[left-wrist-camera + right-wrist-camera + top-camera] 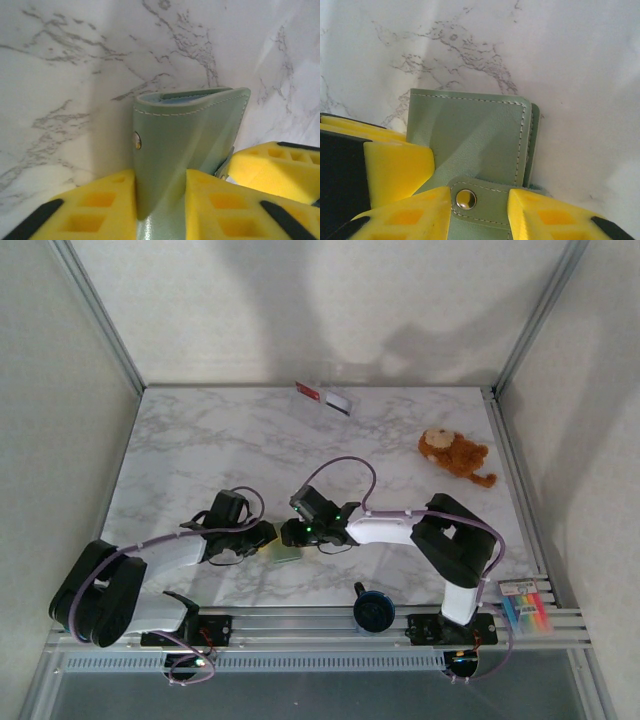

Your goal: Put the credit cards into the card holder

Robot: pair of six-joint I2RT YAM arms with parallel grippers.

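Rail (pixel 300 623) along the bottom edge of the top view carries both arm bases, with a dark round knob (pixel 373 610) between them and a rainbow-striped packet (pixel 527 605) at the lower right; just beyond, low and left of centre on the marble table (pixel 190 455), the left gripper (pixel 262 540) and the right gripper (pixel 296 534) meet over the card holder (pixel 284 556); in the left wrist view the left gripper (pixel 160 200) pinches the grey-green card holder (pixel 190 135), which stands on edge between the yellow fingers (pixel 90 210), its paler lining showing along the top fold; one finger of the other arm sits at the right edge of that frame; in the right wrist view the card holder (pixel 470 132) shows its broad side in the middle of the frame, and the right gripper (pixel 480 210) closes on its strap (pixel 482 205) at the bottom, a finger touching each side of the metal snap (pixel 466 199); farther back, at the right of the top view, a brown plush monkey (pixel 455 455) lies well apart from the arms; at the far edge, top centre, the red card (pixel 308 391) and the white card (pixel 342 403) lie side by side, untouched.
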